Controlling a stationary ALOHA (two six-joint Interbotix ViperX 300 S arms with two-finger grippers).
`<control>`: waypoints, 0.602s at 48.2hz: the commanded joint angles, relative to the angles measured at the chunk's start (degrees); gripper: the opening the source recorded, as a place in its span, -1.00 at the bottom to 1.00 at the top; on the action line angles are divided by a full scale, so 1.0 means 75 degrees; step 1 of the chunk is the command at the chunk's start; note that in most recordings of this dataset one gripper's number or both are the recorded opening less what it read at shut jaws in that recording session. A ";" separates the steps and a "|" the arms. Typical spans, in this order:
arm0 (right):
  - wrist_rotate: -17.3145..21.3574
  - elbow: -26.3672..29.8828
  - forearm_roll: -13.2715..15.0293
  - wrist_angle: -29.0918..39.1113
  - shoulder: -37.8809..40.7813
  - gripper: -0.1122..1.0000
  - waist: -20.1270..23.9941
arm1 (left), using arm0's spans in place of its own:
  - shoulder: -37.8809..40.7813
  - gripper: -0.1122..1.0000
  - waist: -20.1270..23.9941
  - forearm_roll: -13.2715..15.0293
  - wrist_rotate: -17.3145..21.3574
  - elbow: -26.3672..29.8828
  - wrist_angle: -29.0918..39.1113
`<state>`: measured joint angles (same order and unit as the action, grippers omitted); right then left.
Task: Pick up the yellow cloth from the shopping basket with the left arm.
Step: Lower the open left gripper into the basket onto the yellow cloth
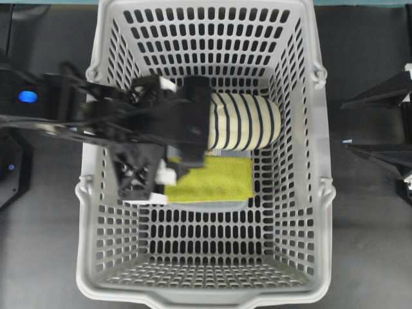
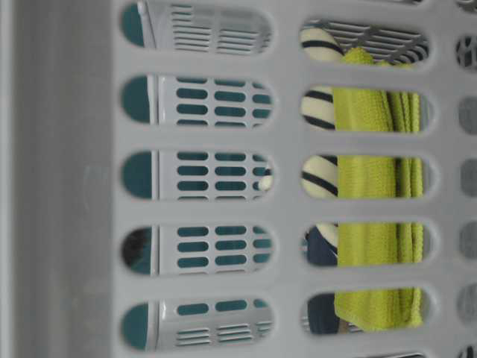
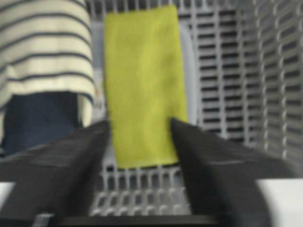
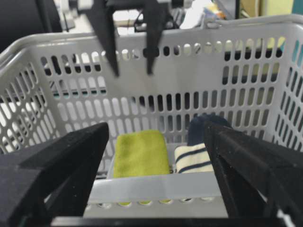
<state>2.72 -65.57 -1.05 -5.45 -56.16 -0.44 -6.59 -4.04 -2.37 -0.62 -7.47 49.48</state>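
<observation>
We judged the yellow cloth (image 3: 143, 80) light, limp, easily bunched; best pinched at its near edge. Left gripper (image 3: 139, 156) gaped empty above it; right gripper (image 4: 156, 161) released.

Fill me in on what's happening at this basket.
The left gripper hangs open inside the grey basket, above the yellow cloth. The cloth lies flat on a pale plastic container beside a striped slipper, not yet gripped. The right gripper waits open outside the basket's wall.
</observation>
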 commanded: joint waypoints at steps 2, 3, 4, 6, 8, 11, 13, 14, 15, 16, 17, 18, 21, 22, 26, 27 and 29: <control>-0.0023 0.0187 -0.0012 -0.0047 0.0023 0.58 -0.0012 | 0.0516 0.48 -0.0105 -0.0035 0.0094 0.0645 0.0457; -0.0023 0.0187 -0.0023 -0.0047 0.0023 0.58 -0.0012 | 0.0621 0.57 -0.0117 -0.0035 0.0129 0.0703 0.0480; -0.0023 0.0187 -0.0012 -0.0047 0.0023 0.58 -0.0012 | 0.0715 0.65 -0.0117 -0.0035 0.0129 0.0750 0.0480; -0.0023 0.0187 -0.0012 -0.0047 0.0012 0.58 -0.0012 | 0.0914 0.77 -0.0117 -0.0023 0.0059 0.0832 0.0469; -0.0023 0.0187 -0.0012 -0.0070 0.0012 0.58 -0.0012 | 0.1090 0.83 -0.0117 -0.0023 0.0012 0.0891 0.0469; -0.0023 0.0187 -0.0012 -0.0070 0.0012 0.58 -0.0012 | 0.1336 0.81 -0.0141 -0.0023 0.0000 0.0926 0.0469; -0.0023 0.0187 -0.0012 -0.0082 0.0012 0.58 -0.0012 | 0.1477 0.79 -0.0141 -0.0023 -0.0012 0.0937 0.0469; -0.0023 0.0187 -0.0012 -0.0082 0.0000 0.58 -0.0012 | 0.1547 0.79 -0.0152 -0.0023 -0.0023 0.0937 0.0469; -0.0023 0.0187 -0.0012 -0.0082 0.0000 0.58 -0.0012 | 0.1605 0.79 -0.0152 -0.0035 -0.0023 0.0926 0.0469; -0.0023 0.0187 -0.0012 -0.0082 0.0012 0.58 -0.0012 | 0.1699 0.80 -0.0152 -0.0023 -0.0035 0.0926 0.0469; -0.0023 0.0187 -0.0012 -0.0082 0.0012 0.58 -0.0012 | 0.1746 0.80 -0.0152 -0.0023 -0.0047 0.0902 0.0469; -0.0023 0.0176 -0.0012 -0.0082 0.0000 0.58 -0.0012 | 0.1805 0.80 -0.0152 -0.0023 -0.0059 0.0891 0.0469; -0.0023 0.0176 -0.0012 -0.0082 0.0012 0.58 -0.0012 | 0.1945 0.80 -0.0141 -0.0035 -0.0082 0.0855 0.0469; -0.0023 0.0164 -0.0012 -0.0094 0.0012 0.58 -0.0012 | 0.1992 0.80 -0.0129 -0.0023 -0.0094 0.0844 0.0469; -0.0023 0.0164 -0.0012 -0.0094 0.0000 0.58 -0.0012 | 0.2168 0.80 -0.0105 -0.0023 -0.0094 0.0797 0.0457; -0.0023 0.0164 -0.0012 -0.0094 0.0012 0.58 -0.0012 | 0.2203 0.80 -0.0094 -0.0023 -0.0094 0.0773 0.0457; -0.0023 0.0164 -0.0012 -0.0094 0.0012 0.58 -0.0012 | 0.2285 0.80 -0.0094 -0.0035 -0.0094 0.0715 0.0410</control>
<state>2.64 -65.57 -0.97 -5.54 -56.43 -0.44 10.20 -5.01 -2.37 -1.23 -1.85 53.09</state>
